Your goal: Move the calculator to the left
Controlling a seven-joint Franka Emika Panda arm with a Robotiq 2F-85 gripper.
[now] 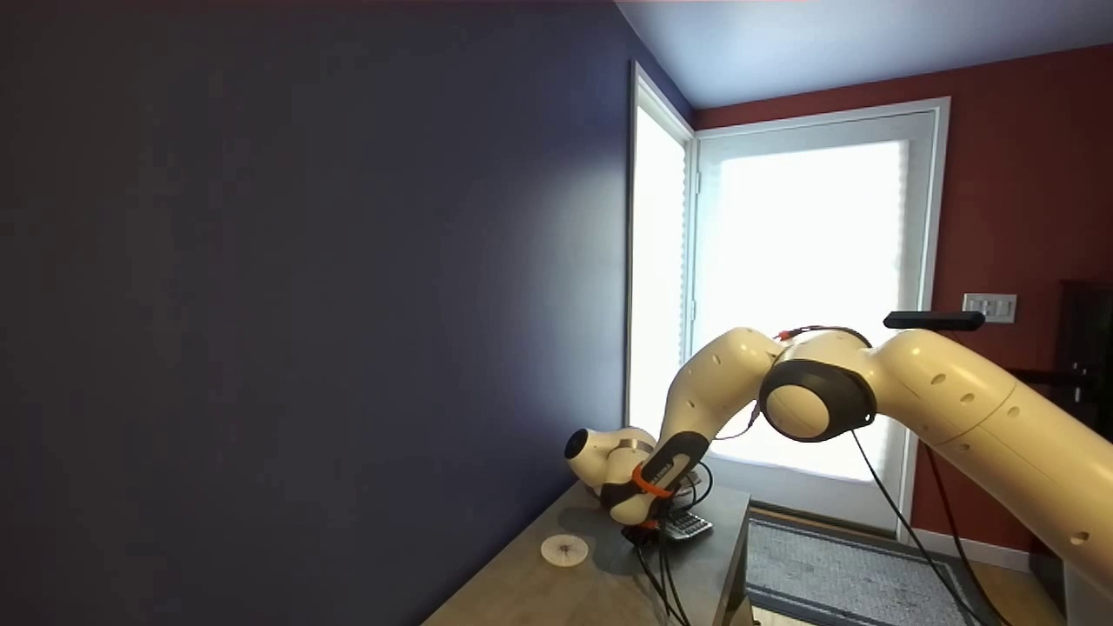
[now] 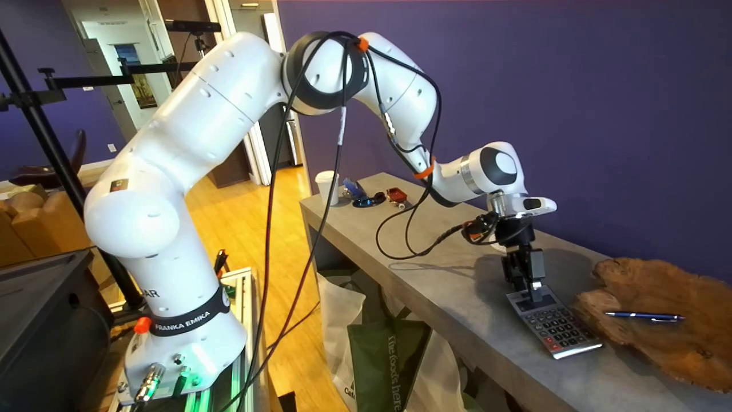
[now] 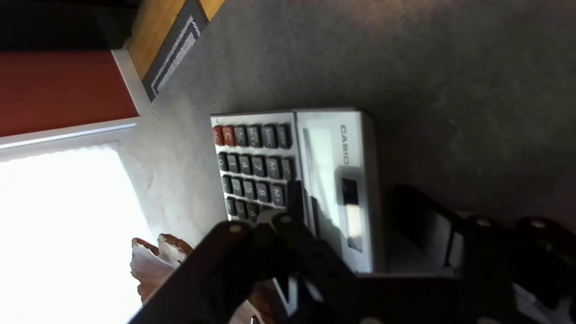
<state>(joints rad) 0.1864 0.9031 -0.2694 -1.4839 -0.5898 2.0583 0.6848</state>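
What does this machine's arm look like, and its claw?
The arm is rounded and mostly white, with dark rings at joints. Black cables run along it, an orange band wraps one section, and the dark base collar reads FRANKA EMIKA. The gripper is mostly black, with jointed fingers.

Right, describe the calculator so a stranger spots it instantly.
Along the purple wall runs a grey counter with a wooden slab bearing a blue pen. Beside the slab lies the calculator, the only one of these with keys, two red.
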